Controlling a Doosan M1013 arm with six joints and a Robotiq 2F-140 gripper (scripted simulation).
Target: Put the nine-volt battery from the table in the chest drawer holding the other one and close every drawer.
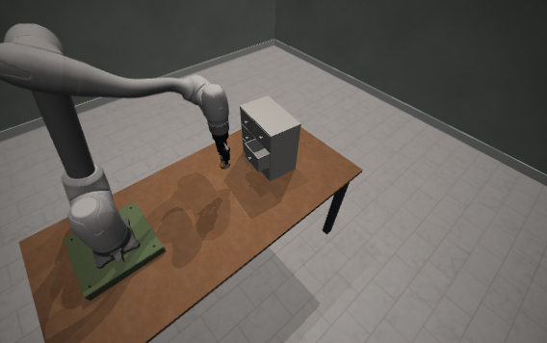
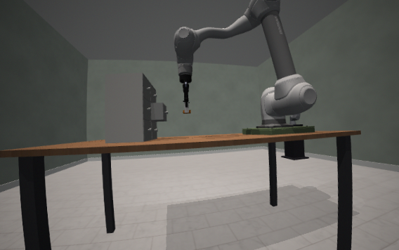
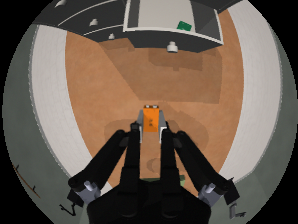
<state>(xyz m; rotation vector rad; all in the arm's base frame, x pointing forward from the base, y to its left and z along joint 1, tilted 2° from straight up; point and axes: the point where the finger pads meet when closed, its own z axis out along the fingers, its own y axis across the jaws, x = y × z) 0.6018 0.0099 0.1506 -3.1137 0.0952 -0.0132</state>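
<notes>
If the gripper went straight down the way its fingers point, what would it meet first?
Probably the bare table. The gripper, shut on the battery, hangs above the wood just short of the open drawer, which lies ahead of it, not below, though depth is hard to judge.

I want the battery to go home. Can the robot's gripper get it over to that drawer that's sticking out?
Probably yes. The gripper holds the battery in the air beside the open drawer, nothing between them. It hangs about level with the drawer, so it may need lifting.

Brown table point(image 1: 299, 202), green base plate point(image 1: 144, 260) — possibly metal, tiled floor point(image 1: 433, 241)
</notes>
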